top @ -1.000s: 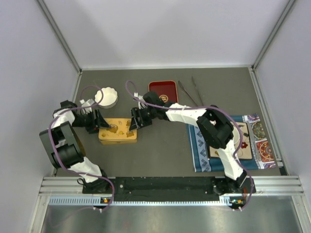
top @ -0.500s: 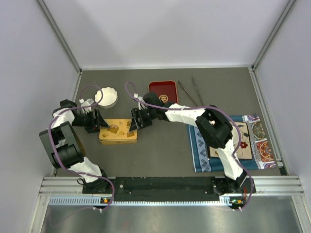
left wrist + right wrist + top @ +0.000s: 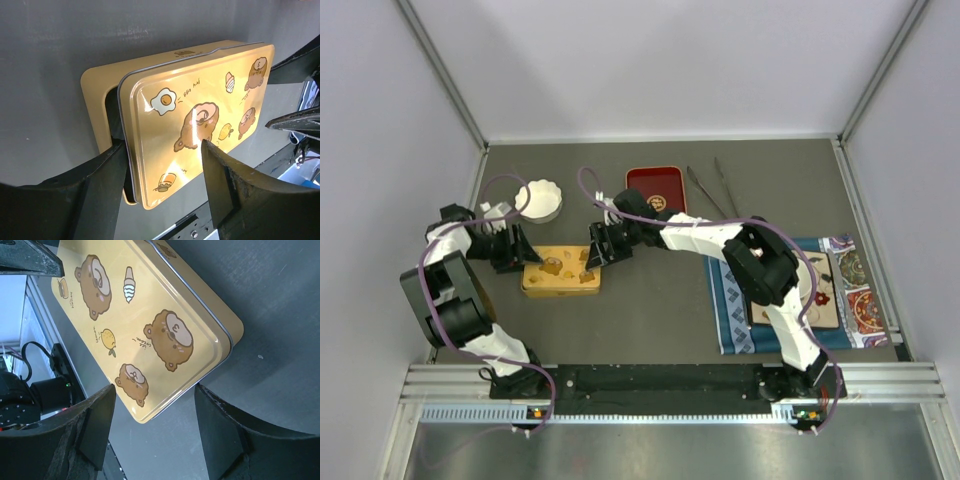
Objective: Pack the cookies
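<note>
— Entry: tin (image 3: 561, 271), yellow, bear-printed, lidded. Where is it placed?
— Laid flat on the bench (image 3: 650, 310). One end is straddled by the left fingers (image 3: 92, 190), spread; the opposite corner is framed by the right fingers (image 3: 220, 430), spread wide. Cookies: hidden, whereabouts cannot be told.

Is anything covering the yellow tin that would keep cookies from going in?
Yes. The lid sits on the tin, covering its opening. The left hand and right hand flank its two ends, and nothing else lies on top.
</note>
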Robot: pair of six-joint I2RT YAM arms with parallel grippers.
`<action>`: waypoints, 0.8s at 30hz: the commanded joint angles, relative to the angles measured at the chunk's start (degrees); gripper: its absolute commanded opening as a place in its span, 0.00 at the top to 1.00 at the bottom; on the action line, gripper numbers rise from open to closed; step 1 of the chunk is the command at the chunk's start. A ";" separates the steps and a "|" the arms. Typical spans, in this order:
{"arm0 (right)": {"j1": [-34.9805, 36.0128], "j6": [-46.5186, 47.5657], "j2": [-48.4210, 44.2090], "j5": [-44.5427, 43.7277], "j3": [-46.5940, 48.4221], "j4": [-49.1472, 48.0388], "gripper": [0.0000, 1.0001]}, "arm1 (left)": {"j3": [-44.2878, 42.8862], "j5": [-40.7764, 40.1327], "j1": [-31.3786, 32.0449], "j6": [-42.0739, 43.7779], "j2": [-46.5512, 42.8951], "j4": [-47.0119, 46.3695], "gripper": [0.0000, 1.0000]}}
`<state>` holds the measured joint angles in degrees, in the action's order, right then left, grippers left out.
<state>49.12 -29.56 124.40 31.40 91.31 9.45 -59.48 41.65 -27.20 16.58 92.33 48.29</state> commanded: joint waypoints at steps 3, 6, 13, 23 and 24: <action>0.80 0.91 0.49 0.77 3.00 -1.19 0.35 | -2.13 -2.09 -0.75 2.23 -3.21 0.22 0.34; 0.97 0.82 0.49 0.77 3.00 -1.19 0.36 | -2.22 -2.54 -0.75 2.40 -3.65 0.22 0.34; 0.89 0.82 0.41 0.68 3.00 -1.10 0.36 | -2.66 -3.33 -1.10 2.93 -4.27 1.01 0.34; 0.89 1.08 0.49 0.33 3.70 -0.58 0.36 | -4.15 -4.47 -1.80 3.64 -5.67 2.24 0.34; 0.89 1.17 0.58 0.33 3.79 -0.58 0.36 | -4.41 -4.47 -1.89 3.64 -5.67 2.33 0.34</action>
<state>49.45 -29.56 124.44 31.38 91.72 9.85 -61.23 37.69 -28.45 18.74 89.21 49.78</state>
